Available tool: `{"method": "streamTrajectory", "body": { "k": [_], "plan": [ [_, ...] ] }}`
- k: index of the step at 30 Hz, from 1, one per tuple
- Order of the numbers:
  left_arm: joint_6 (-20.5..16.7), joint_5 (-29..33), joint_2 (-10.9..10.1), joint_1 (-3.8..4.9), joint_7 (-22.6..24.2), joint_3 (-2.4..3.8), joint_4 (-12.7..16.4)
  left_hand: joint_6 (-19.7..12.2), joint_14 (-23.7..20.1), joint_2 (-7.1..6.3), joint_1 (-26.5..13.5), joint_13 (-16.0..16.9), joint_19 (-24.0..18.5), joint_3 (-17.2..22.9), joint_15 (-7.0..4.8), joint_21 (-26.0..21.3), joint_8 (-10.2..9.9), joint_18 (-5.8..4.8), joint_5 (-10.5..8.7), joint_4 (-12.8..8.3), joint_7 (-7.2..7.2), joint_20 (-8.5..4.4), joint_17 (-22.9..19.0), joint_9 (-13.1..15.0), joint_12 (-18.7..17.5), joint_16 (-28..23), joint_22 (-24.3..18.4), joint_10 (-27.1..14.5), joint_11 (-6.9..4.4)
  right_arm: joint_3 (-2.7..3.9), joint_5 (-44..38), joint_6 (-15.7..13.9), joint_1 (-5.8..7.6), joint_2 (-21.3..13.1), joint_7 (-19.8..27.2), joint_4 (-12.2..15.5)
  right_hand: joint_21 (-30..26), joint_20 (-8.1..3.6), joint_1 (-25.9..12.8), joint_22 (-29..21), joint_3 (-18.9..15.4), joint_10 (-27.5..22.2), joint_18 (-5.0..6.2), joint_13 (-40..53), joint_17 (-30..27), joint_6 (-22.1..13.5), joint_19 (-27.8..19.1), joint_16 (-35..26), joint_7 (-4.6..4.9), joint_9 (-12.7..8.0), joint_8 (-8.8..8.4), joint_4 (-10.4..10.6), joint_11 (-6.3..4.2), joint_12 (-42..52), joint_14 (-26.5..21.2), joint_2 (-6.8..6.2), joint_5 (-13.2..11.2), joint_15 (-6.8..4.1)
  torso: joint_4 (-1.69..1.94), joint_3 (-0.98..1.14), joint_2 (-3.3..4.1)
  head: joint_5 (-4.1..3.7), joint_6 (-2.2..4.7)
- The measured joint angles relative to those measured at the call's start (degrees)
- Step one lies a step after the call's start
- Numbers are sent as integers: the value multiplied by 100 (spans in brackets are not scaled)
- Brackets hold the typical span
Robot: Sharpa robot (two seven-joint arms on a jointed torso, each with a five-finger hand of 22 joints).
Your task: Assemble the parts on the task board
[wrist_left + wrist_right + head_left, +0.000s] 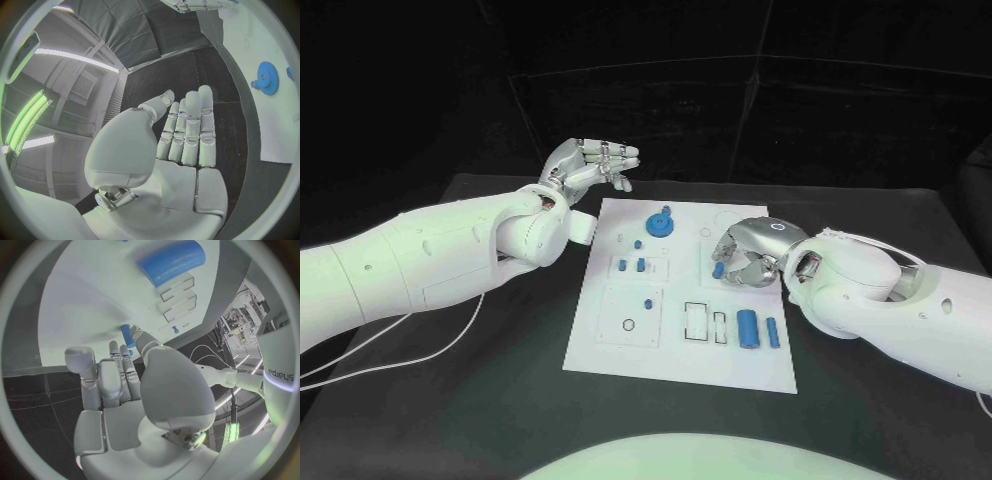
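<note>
On the black table (pixel 473 400) I see the white task board (pixel 678 345); left hand (pixel 593 163) raised, fingers loosely apart and empty; right hand (pixel 750 255) pinches a small blue part (pixel 718 269).

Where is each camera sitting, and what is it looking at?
Head view: on the robot's head, looking down at the task board; both arms show.
Left wrist view: behind the left hand, facing the blue gear.
Right wrist view: behind the right hand, over the board.
Shared: head and left wrist views both show the gear.
</note>
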Motion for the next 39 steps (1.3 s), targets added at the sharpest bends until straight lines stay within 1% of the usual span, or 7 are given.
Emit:
{"method": "streamTrajectory", "body": {
  "k": [2,7,10,16,19,34,39],
  "plan": [
    [2,0,0,0,-1,0,-5,0,0,0,0,0,0,0,0,0,0,0,0,0,0,0,0,0,0,0,0,0,0,-2,14,21,0,40,23,-17,0,-3,25,13,0,63,0,-8,6,25,39,0,-15,0,0,0,-16,9,0,26,0,0,1,0,1,0,-2],
    [6,0,1,0,-2,0,-16,0,0,0,0,0,0,0,0,0,0,0,0,0,0,0,0,0,0,0,0,0,0,-2,53,28,0,83,88,-36,6,-34,103,81,121,302,0,-23,47,83,69,0,43,0,0,16,-48,10,-2,103,0,-41,0,0,1,5,-10],
    [9,0,1,0,-3,0,-20,0,0,0,0,0,0,0,0,0,0,0,0,0,0,0,0,0,0,0,0,0,0,-2,78,28,-1,89,125,-47,53,-76,140,142,250,527,0,-27,79,189,111,35,43,6,10,20,-87,9,-1,141,0,-82,0,-1,1,9,-11],
    [15,0,1,0,-6,0,-28,0,0,23,23,0,-19,-16,0,0,0,0,0,-16,0,18,-11,0,22,0,-9,0,0,0,105,31,-1,83,149,-67,201,-137,226,375,521,905,-1,-28,135,536,214,79,27,49,133,-37,-117,-1,-1,226,-179,-123,-2,-1,-2,9,-19],
    [17,0,0,0,-7,0,-31,0,0,23,23,0,-19,-16,0,0,0,0,0,-16,0,19,-11,0,22,0,-8,0,0,1,104,32,-1,77,149,-70,218,-135,239,429,600,956,-1,-26,136,565,212,95,34,49,157,-70,-131,-30,-21,239,-210,-144,-3,-1,-3,6,-20],
    [31,0,-5,0,-17,-1,-44,0,0,23,23,0,-19,-16,0,0,0,0,0,-16,0,19,-11,0,22,0,-8,0,0,-1,22,-2,0,60,125,-33,269,-153,282,506,938,1048,-1,-15,134,688,236,114,47,35,158,-173,-59,-238,-20,224,-256,-144,-5,-1,-4,-2,-31],
    [35,0,-8,0,-22,-1,-47,0,0,23,23,0,-19,-16,0,0,0,0,0,-16,0,19,-11,0,22,0,-8,0,0,-3,7,-218,-3,-4,149,93,376,-155,329,699,1122,1120,-1,23,169,765,316,151,49,35,157,-297,13,-260,0,208,-301,-163,-5,-1,-4,-4,-35]
  ]
}}
